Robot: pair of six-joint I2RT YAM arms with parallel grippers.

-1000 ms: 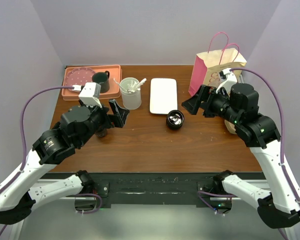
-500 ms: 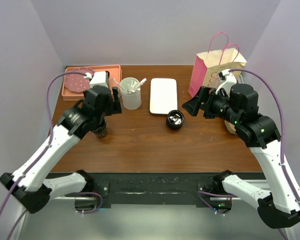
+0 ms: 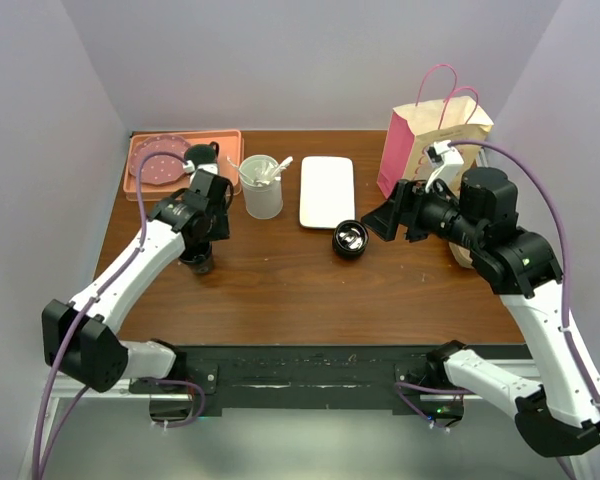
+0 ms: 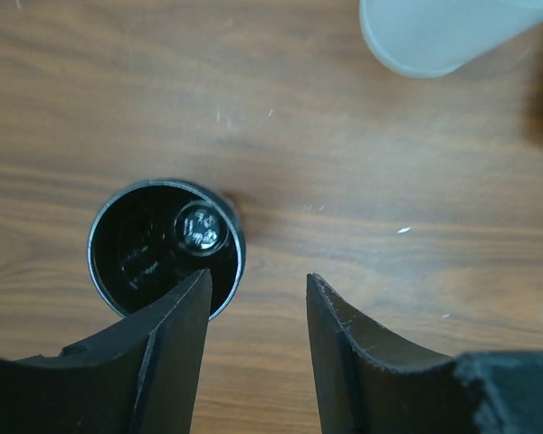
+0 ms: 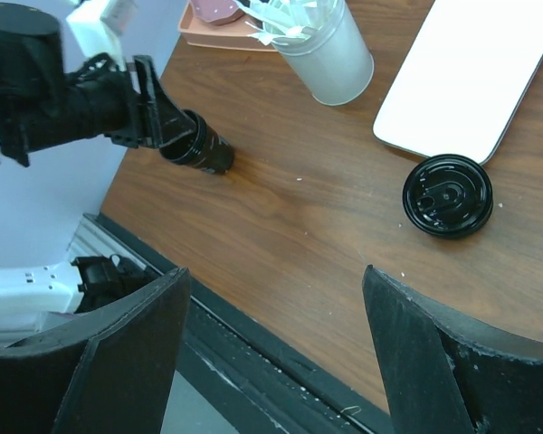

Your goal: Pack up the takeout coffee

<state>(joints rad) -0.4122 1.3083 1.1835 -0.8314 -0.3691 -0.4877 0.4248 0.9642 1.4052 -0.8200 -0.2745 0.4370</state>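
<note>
Left tool (image 4: pixel 255 287) downward, jaws apart; right tool (image 5: pixel 273 280) spread wide.

No legible text, label or number anywhere

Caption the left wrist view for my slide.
Open left end effector over a lidless black cup on the wooden table.

- Left arm (image 3: pixel 120 285): white link shells, black cylindrical joint housings.
- Right arm (image 3: pixel 545 320): same white-and-black finish.
- Purple cables (image 3: pixel 557 215): one per arm.
- Left gripper (image 4: pixel 258 280), right gripper (image 5: pixel 273 271): matte black fingers.
</note>
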